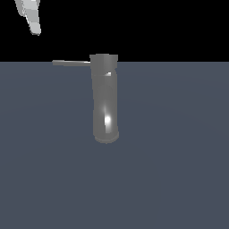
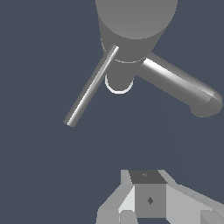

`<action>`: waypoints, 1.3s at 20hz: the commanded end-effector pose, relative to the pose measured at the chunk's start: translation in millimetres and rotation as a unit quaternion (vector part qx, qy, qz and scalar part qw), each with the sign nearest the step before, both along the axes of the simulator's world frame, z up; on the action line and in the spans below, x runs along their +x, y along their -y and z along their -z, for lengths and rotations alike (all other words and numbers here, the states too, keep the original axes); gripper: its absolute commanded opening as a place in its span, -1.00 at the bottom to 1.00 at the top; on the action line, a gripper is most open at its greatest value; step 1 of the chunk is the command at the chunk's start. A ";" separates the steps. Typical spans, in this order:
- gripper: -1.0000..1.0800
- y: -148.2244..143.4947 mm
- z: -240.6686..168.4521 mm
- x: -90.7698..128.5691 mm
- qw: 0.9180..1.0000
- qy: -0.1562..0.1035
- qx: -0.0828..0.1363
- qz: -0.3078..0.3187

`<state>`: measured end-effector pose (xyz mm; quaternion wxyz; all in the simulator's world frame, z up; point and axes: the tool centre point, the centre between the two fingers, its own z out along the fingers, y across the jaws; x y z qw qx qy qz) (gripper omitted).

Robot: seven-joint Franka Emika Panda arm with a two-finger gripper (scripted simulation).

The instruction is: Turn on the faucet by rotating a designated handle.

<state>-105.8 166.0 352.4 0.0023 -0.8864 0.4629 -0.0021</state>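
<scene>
The faucet [image 1: 105, 100] is a tall glossy grey cylinder with a wider cap, standing upright on the grey floor in the exterior view. The handle [image 1: 71, 63] is a thin grey rod that sticks out from the cylinder's top toward the exterior view's left. My white gripper [image 1: 34, 27] hangs high at the upper left, above and beyond the handle's free end, touching nothing. In the wrist view the faucet cap [image 2: 136, 17], the handle [image 2: 90, 86] and a thick spout [image 2: 181, 85] lie ahead of the gripper [image 2: 148, 199]. The fingers show no gap and hold nothing.
A flat blue-grey floor [image 1: 179, 179] lies all around the faucet, with black background behind it. No other object shows in either view.
</scene>
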 end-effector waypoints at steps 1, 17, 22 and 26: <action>-1.00 -3.2 6.5 11.5 1.000 0.000 0.001 0.026; -1.00 -6.8 47.3 84.8 0.983 -0.002 0.001 0.182; -1.00 -3.6 57.2 102.7 0.975 -0.002 0.000 0.220; -1.00 -1.0 62.8 113.0 0.970 -0.003 0.000 0.242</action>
